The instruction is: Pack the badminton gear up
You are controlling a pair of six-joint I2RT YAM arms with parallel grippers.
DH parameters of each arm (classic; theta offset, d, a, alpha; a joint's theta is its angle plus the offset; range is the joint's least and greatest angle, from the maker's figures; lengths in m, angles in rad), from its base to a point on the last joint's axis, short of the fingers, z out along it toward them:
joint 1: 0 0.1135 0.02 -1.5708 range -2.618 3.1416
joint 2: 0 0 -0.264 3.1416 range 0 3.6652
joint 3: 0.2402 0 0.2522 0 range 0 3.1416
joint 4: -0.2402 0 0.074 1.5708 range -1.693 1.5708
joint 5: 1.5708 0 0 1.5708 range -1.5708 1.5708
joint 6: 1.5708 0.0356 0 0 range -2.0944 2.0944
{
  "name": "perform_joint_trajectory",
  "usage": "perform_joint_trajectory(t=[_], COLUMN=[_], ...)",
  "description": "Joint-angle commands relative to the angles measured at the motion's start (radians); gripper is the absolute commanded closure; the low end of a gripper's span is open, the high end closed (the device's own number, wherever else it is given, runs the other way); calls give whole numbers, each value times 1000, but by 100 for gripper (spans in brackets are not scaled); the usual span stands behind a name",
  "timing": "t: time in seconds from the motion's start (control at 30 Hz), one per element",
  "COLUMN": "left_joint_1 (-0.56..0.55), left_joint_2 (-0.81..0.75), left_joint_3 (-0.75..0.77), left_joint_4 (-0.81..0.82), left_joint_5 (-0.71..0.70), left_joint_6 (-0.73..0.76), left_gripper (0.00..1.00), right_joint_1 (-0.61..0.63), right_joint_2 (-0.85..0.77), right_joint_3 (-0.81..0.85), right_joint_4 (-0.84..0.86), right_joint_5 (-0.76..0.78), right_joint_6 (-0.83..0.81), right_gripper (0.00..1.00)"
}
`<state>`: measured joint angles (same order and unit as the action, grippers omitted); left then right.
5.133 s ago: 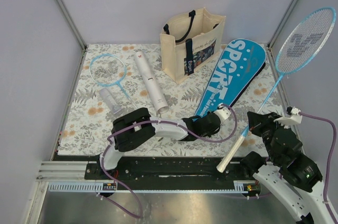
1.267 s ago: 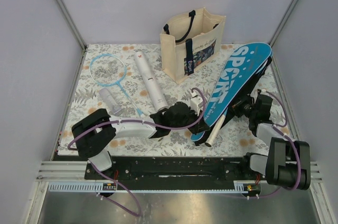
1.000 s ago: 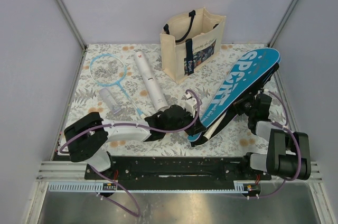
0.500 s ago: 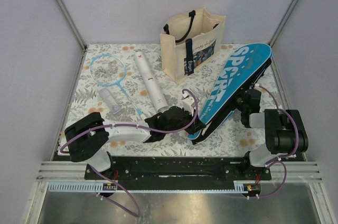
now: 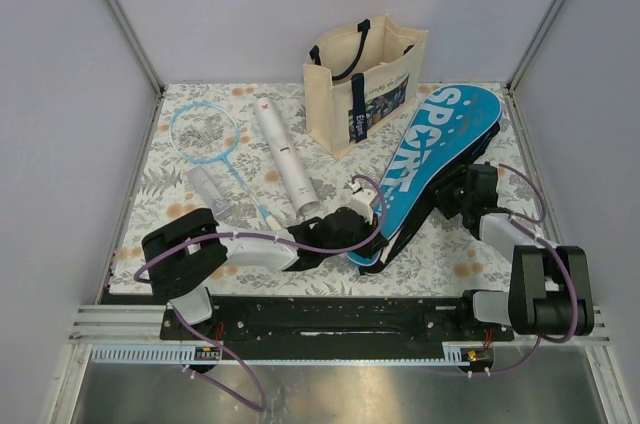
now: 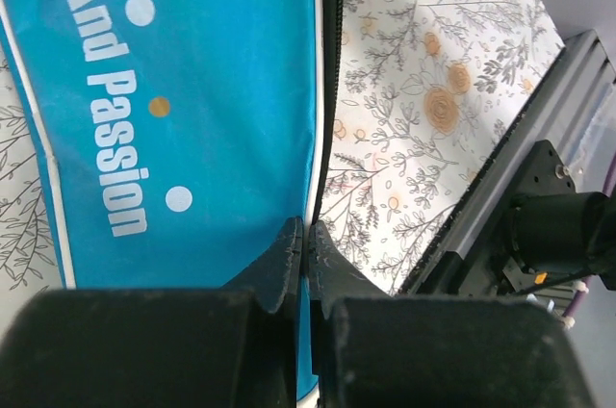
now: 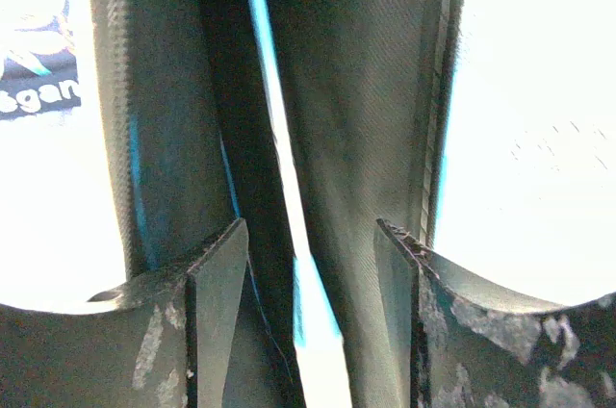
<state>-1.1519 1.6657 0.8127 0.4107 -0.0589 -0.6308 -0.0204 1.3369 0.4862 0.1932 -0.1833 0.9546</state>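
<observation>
The left tool (image 6: 305, 240) is clamping the SPORT case (image 5: 430, 154) rim while the right tool (image 7: 308, 235) is gaping around a stowed racket shaft (image 7: 272, 90); fetching the far-left racket (image 5: 205, 131) seems next.

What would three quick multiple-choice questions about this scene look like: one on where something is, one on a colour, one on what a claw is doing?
1. Where does the tote bag stand?
A. At the near edge, away from everything else
B. At the back, between the white tube and the blue case
C. Lying flat on top of the blue case

2. What colour is the word "SPORT" on the blue case?
A. Yellow
B. Black
C. White

3. What is the left gripper doing?
A. Pinched shut on the edge of the blue case
B. Open above the white tube
C. Holding the tote bag's strap

Answers:
1. B, the overhead view shows it upright at the back with the tube to one side and the case to the other.
2. C, the letters are white on blue.
3. A, the left wrist view shows its fingers closed together on the case's edge.
</observation>
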Motion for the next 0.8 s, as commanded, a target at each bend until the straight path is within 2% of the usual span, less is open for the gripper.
perform_joint_trajectory(t=[0.0,0.13,0.33,0.47,0.63,0.77], left_joint_1=[-2,-2,0,-2,-3,-6], left_joint_2=[31,55,83,83,60,5], left_joint_3=[46,69,103,126,154,138], left_joint_4=[27,10,-39,-88,-162,-185], left_joint_5=[-65,-87,-122,-133,-163,-203], left_joint_6=[-38,-40,-61,-66,-83,-83], left_gripper=[100,100,98,79,59,53], right_joint_1=[2,4,4,4,4,4], right_joint_2=[-106,-197,-347,-426,-507,-535], right_joint_3=[55,52,68,89,77,100], right_joint_4=[-273,-368,-552,-644,-641,-627], right_joint_5=[25,-18,71,146,125,94], right_joint_6=[-68,-82,-79,-91,-106,-166], right_gripper=[36,35,32,31,32,33])
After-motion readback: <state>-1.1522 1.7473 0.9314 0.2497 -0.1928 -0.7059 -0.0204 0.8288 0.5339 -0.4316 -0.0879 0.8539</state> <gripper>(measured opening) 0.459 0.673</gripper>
